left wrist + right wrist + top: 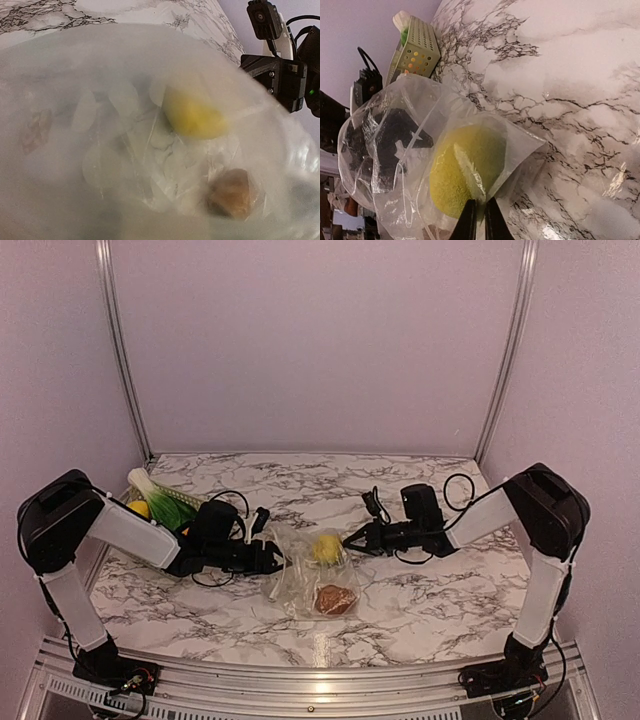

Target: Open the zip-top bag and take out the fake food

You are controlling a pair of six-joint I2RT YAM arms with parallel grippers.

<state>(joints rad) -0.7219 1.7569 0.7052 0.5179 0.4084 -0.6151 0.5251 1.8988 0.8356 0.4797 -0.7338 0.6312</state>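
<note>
The zip-top bag lies mid-table, stretched between both grippers. Inside it are a yellow lemon and a brown lump. My right gripper is shut on a fold of bag film right beside the lemon. My left gripper is at the bag's left edge, where the film bunches up at it. The film covers most of the left wrist view and hides the fingers. The lemon and the lump show through it.
The pale green basket stands at the far left behind the left arm, with a green vegetable and another yellow lemon in it. It also shows in the right wrist view. Metal rails run along the table's near edge.
</note>
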